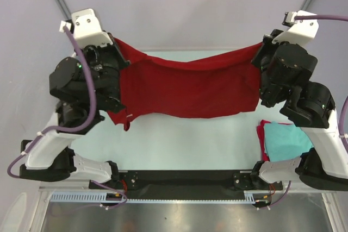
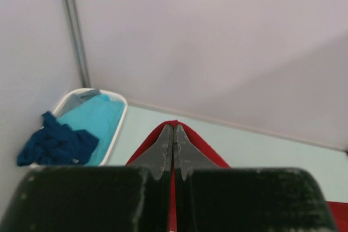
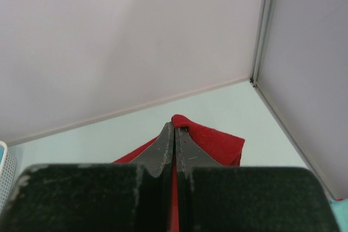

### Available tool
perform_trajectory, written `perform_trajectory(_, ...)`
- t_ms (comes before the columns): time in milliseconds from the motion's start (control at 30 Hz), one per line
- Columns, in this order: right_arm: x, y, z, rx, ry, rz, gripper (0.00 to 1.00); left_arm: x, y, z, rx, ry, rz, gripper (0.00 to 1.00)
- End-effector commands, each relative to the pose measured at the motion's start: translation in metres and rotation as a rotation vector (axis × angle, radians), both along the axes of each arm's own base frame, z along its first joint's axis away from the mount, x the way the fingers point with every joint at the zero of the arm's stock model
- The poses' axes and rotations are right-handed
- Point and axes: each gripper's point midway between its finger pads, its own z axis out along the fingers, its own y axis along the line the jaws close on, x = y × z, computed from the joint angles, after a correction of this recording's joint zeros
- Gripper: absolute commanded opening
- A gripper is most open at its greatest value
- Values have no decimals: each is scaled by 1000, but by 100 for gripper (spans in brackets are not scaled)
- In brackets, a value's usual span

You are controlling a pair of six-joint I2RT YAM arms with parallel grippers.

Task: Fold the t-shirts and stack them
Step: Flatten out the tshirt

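A dark red t-shirt [image 1: 185, 85] hangs stretched out above the pale table [image 1: 179, 139], sagging a little in the middle. My left gripper [image 1: 117, 44] is shut on its left top corner, and red cloth [image 2: 209, 150] shows around the closed fingers [image 2: 163, 150] in the left wrist view. My right gripper [image 1: 260, 47] is shut on the right top corner, where a red fold [image 3: 217, 142] bulges beside the fingertips [image 3: 166, 145]. A folded turquoise t-shirt [image 1: 285, 140] lies on a red one [image 1: 262, 134] at the near right. More t-shirts, turquoise [image 2: 95, 120] and navy [image 2: 57, 142], are in the basket.
The white plastic basket [image 2: 120, 118] stands at the table's far left by the wall and a metal post [image 2: 76, 36]. Pale walls close the back and sides. Both arm bases [image 1: 179, 180] sit on the black rail at the near edge.
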Motion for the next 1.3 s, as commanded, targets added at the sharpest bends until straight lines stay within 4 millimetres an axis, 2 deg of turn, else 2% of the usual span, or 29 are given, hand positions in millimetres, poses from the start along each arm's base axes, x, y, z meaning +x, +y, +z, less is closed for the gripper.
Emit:
perform_trajectory(0,-15,-25,21,32,-60,-87,0,-15,31,21,-93,3,94,0)
perform_trajectory(200,-28,-31,31,1,-67,-107,0,-18,26,18,-85,26,78,0)
perform_trajectory(233,-29,-24,31,38,-84,-97,0,-19,27,19,-87,27,77,0)
perform_trajectory(267,-34,-31,30,-24,-57,-111,0,-19,29,20,-88,28,75,0)
perform_trajectory(333,-38,-32,33,37,-76,-112,0,-20,28,20,-87,31,72,0)
perform_trajectory(367,-38,-28,26,-16,-49,-109,0,-21,28,20,-81,38,71,0)
perform_trajectory(467,-39,-28,18,-25,-33,-113,0,-23,29,18,-76,49,68,0)
perform_trajectory(633,-42,-31,17,-22,-23,-115,0,-24,24,20,-49,54,49,0)
perform_trajectory(800,-43,-31,17,-23,-17,-115,0,-24,0,21,33,67,22,0)
perform_trajectory(967,-45,-27,5,-28,13,-113,0,-27,-9,7,41,90,6,0)
perform_trajectory(1067,-46,-25,2,-34,24,-110,0,-32,-5,3,18,100,-9,0)
perform_trajectory(1200,-47,-24,8,-24,16,-98,0,-33,2,12,10,89,-21,0)
perform_trajectory(1267,-46,-24,16,-27,-1,-83,0,-33,1,23,14,65,-36,0)
